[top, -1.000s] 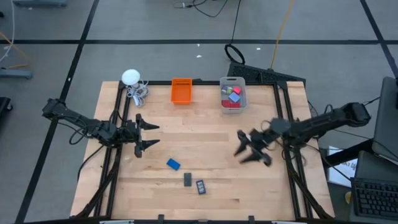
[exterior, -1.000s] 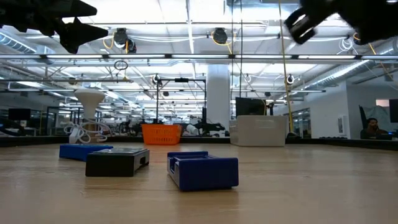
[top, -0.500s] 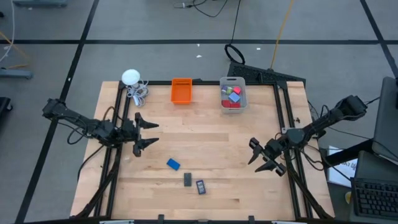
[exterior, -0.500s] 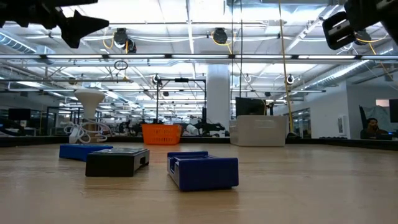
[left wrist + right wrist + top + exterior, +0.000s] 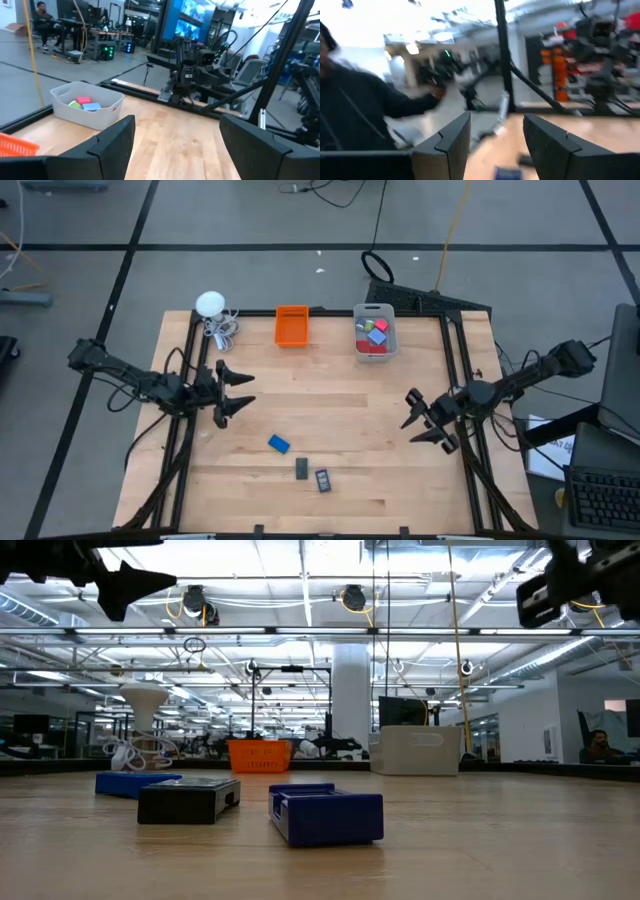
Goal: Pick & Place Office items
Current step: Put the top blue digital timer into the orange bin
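Your wooden table (image 5: pixel 340 470) carries a clear grey bin (image 5: pixel 374 330) of coloured blocks at its far edge, both empty grippers, left (image 5: pixel 232 393) and right (image 5: pixel 418 420), hovering with fingers apart, and three loose office items (image 5: pixel 300 461) near its front edge.

Between the left gripper (image 5: pixel 238 393) and the right gripper (image 5: pixel 416 418), both with fingers spread above the table (image 5: pixel 340 450), the wood lies bare. Just below and inward of the left gripper lie a blue block (image 5: pixel 278 444), a dark grey piece (image 5: pixel 302 469) and a dark rectangle (image 5: pixel 322 480), close together. Ahead of both, along the far edge, stand an orange bin (image 5: pixel 291 326) and a clear grey bin (image 5: pixel 374 330), with open wood between them.
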Action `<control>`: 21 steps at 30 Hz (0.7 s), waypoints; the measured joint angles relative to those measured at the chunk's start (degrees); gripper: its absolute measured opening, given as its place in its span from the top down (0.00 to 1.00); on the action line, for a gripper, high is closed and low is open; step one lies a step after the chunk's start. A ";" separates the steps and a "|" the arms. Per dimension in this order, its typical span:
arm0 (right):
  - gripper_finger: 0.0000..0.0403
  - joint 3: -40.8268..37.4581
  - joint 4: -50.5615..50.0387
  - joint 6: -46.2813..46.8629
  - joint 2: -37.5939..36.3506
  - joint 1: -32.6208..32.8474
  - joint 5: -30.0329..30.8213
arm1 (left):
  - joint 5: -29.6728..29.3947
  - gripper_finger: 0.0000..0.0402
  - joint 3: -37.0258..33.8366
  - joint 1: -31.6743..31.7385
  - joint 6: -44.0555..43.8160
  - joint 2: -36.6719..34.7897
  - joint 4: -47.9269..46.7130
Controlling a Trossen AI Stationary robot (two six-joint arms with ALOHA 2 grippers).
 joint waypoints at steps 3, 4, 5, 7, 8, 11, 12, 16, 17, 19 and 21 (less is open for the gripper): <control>0.58 -0.04 -7.10 -2.37 -1.96 -2.69 3.08 | -0.15 0.27 0.00 0.00 -0.85 0.47 -0.34; 0.58 -0.04 -9.86 -2.46 -2.76 -3.75 4.79 | -0.13 0.27 0.00 0.00 -1.26 0.74 -0.27; 0.58 -0.04 -12.51 -2.25 -3.68 -4.87 5.98 | -0.08 0.27 0.00 0.00 -2.04 0.91 -0.18; 0.58 -0.04 -17.12 -1.60 -5.84 -7.23 6.30 | 0.09 0.27 0.00 0.00 -3.96 1.42 0.00; 0.58 -0.04 -19.06 -0.93 -6.98 -8.34 6.21 | 0.11 0.27 0.00 0.00 -4.91 1.66 -0.04; 0.58 -0.11 -23.48 -0.37 -10.38 -11.11 6.10 | 0.13 0.27 0.00 0.00 -6.31 2.37 -0.24; 0.58 -0.11 -24.11 -0.48 -11.39 -11.84 6.09 | 0.13 0.27 0.00 0.00 -6.41 2.62 -0.18; 0.58 -0.13 -24.83 -3.15 -14.51 -14.13 5.98 | 0.13 0.27 0.00 0.00 -6.45 3.78 -0.17; 0.58 -0.13 -24.81 -3.99 -15.24 -14.69 5.98 | 0.13 0.27 0.00 0.00 -6.56 4.21 -0.15; 0.58 -0.13 -24.83 -5.23 -16.67 -15.89 5.98 | 0.15 0.27 0.00 0.00 -6.62 5.36 -0.17; 0.58 -0.13 -24.85 -6.11 -17.93 -17.10 6.00 | 0.86 0.27 0.00 0.00 -7.47 6.85 -0.06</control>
